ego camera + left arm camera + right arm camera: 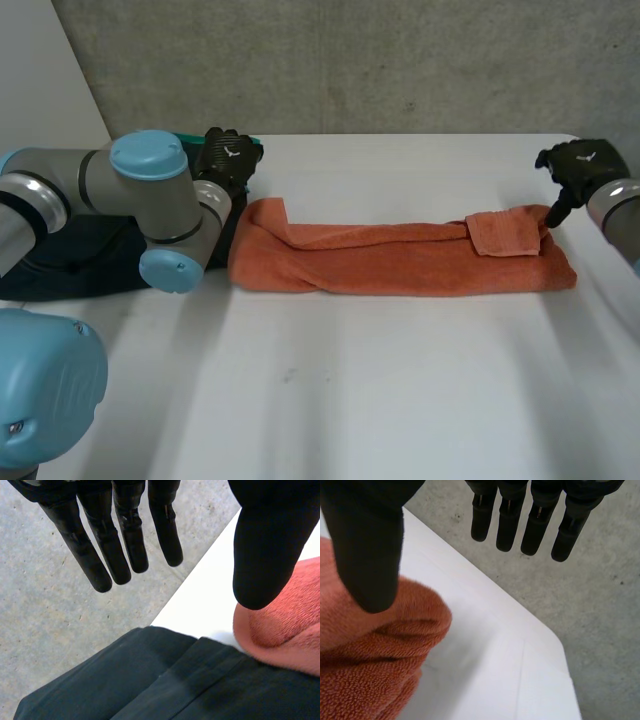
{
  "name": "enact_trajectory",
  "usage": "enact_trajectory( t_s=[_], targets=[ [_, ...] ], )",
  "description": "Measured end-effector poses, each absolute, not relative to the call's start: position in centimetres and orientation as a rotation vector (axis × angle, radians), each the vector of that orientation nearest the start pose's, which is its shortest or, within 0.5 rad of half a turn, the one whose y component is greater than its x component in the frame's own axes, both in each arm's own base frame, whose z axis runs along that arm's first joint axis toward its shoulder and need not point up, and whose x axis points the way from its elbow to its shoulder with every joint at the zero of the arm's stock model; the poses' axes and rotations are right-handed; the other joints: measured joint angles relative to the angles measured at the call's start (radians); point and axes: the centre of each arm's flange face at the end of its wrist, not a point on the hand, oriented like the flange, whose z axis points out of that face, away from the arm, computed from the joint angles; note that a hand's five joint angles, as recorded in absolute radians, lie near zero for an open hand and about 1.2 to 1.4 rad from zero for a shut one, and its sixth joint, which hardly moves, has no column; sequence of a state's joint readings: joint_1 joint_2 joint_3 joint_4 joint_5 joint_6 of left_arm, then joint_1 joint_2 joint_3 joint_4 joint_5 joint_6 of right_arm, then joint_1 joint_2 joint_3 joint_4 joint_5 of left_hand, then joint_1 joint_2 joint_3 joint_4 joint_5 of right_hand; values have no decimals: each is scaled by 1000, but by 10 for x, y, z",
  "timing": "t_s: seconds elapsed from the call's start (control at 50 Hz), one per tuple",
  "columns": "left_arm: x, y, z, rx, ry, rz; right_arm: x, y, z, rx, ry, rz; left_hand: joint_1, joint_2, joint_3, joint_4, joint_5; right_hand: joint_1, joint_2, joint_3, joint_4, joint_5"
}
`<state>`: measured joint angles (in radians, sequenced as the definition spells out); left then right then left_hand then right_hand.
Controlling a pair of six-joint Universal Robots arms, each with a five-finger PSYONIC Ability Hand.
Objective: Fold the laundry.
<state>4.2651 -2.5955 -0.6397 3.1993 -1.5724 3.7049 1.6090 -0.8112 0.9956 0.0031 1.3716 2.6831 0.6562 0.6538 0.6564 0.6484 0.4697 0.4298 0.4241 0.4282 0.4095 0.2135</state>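
Orange towel (400,260): folded into a long band, lying across white table (400,390). Left hand (225,160) at its left end, fingers straight, holding nothing. Right hand (575,165) at right end, likewise open, empty. Dark cloth (60,260) against left end.

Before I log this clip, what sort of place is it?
Probably a lab or test bench rather than a home: a white table, a concrete floor, and an orange towel and dark garment laid out.
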Motion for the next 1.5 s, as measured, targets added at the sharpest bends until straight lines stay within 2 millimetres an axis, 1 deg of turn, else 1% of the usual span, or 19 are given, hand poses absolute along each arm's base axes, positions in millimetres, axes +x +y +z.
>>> enact_trajectory(
  t_s=[0.14, 0.18, 0.26, 0.38, 0.46, 0.66, 0.72, 0.8, 0.84, 0.88, 0.96, 0.98, 1.0, 1.1, 1.14, 1.2, 1.26, 1.36, 1.5],
  targets=[
    [-344, -395, 176, 1080, 1929, -2138, 171, -424, 228, -1071, 2377, -2059, -212, -202, -203, -211, -209, -24, -19, -29, -24, -29],
    [-345, -393, 178, 1078, 1933, -2141, 174, -419, 233, -1154, 2365, -2053, -249, -245, -243, -252, -249, -24, -19, -29, -24, -29],
    [-344, -389, 185, 1060, 1960, -2157, 190, -406, 238, -1462, 2248, -2024, -354, -355, -355, -354, -359, -24, -19, -29, -24, -28],
    [-341, -383, 198, 1013, 2025, -2201, 210, -397, 222, -1821, 2012, -1956, -392, -396, -398, -396, -400, -24, -19, -29, -21, -8],
    [-339, -377, 207, 976, 2088, -2240, 220, -396, 199, -2032, 1879, -1883, -406, -417, -408, -418, -411, -19, -16, -16, 7, 42],
    [-336, -368, 219, 956, 2160, -2285, 229, -404, 155, -2274, 1760, -1746, -406, -419, -408, -418, -411, 30, -2, 33, 57, 89],
    [-335, -366, 220, 953, 2170, -2286, 231, -409, 147, -2305, 1737, -1746, -406, -419, -408, -418, -411, 220, 209, 209, 227, 249],
    [-334, -365, 220, 948, 2185, -2283, 236, -414, 147, -2326, 1702, -1787, -406, -419, -408, -418, -411, 688, 711, 696, 708, 728],
    [-334, -364, 221, 947, 2194, -2281, 241, -415, 153, -2320, 1683, -1822, -406, -419, -408, -418, -411, 705, 748, 746, 772, 780],
    [-334, -363, 221, 947, 2200, -2278, 247, -413, 162, -2290, 1671, -1859, -406, -419, -408, -418, -411, 705, 748, 753, 781, 782],
    [-336, -360, 223, 952, 2211, -2276, 262, -402, 208, -2102, 1665, -1993, -406, -419, -408, -418, -411, 705, 748, 753, 782, 782],
    [-336, -360, 223, 953, 2211, -2276, 262, -401, 211, -2091, 1666, -2000, -406, -419, -408, -418, -411, 705, 748, 753, 782, 782],
    [-337, -360, 224, 955, 2213, -2278, 264, -394, 238, -1977, 1665, -2070, -406, -419, -408, -418, -411, 705, 748, 753, 782, 782],
    [-342, -358, 227, 964, 2215, -2294, 259, -367, 325, -1590, 1608, -2291, -406, -419, -408, -418, -411, 705, 748, 757, 783, 782],
    [-344, -357, 227, 971, 2219, -2298, 256, -359, 347, -1479, 1575, -2345, -406, -419, -408, -418, -411, 705, 748, 758, 783, 782],
    [-350, -355, 223, 995, 2239, -2297, 247, -341, 393, -1238, 1483, -2437, -406, -419, -408, -418, -411, 705, 748, 758, 783, 782],
    [-356, -351, 217, 1032, 2270, -2285, 237, -327, 427, -1047, 1407, -2469, -406, -419, -408, -418, -411, 705, 748, 758, 784, 782],
    [-369, -341, 202, 1120, 2332, -2240, 219, -308, 458, -843, 1343, -2450, -406, -424, -408, -427, -415, 705, 748, 758, 785, 782],
    [-389, -319, 172, 1274, 2435, -2114, 196, -295, 471, -694, 1341, -2417, -403, -417, -406, -418, -407, 705, 748, 758, 787, 782]
  ],
)
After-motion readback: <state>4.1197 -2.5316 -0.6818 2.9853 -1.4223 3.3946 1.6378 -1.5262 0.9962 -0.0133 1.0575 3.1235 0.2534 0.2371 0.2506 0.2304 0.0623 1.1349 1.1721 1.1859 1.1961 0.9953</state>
